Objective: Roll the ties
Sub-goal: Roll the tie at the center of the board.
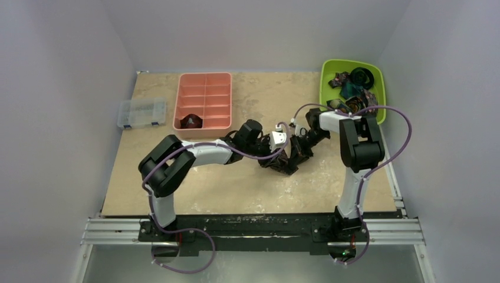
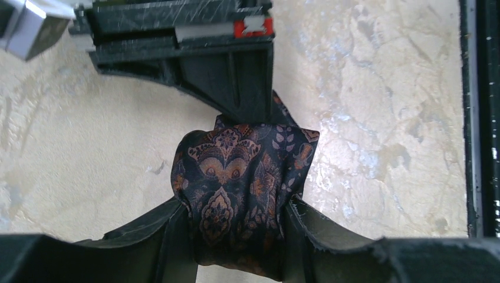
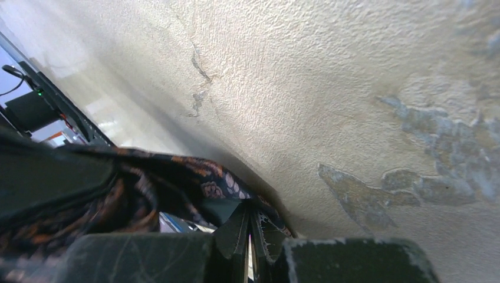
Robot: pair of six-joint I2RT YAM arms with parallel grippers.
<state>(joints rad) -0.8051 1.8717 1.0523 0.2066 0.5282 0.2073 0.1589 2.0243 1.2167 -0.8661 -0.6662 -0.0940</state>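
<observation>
**One coil in the tray, one in the jaws, a heap left to roll**

The left jaws stood partly open and clamped on a rolled paisley tie (image 2: 236, 171), one finger against each side of the dark brown-and-orange coil, which bulged up between them. The right jaws were closed tight, fingertip to fingertip, and met the lower part of that same coil from the opposite side. Patterned fabric lay against both of their tips, but the wrist view did not show whether a fold was pinched between them.

The two arms met over the middle of the table (image 1: 236, 188), so the coil sat near its centre, just above or on the surface; which of the two could not be told.

Toward the far edge, left of centre, an orange compartment tray (image 1: 205, 97) held one dark rolled tie (image 1: 191, 121) in its near-left compartment, and its other compartments looked bare. A clear plastic box (image 1: 140, 112) sat at the left edge, just beside the tray. In the far right corner a green bin (image 1: 327, 82) held a tangle of unrolled ties (image 1: 348, 88), a teal one among them.

By this showing the job was early: one tie stowed, a second rolled or nearly so and not yet stowed, and the binful untouched.
</observation>
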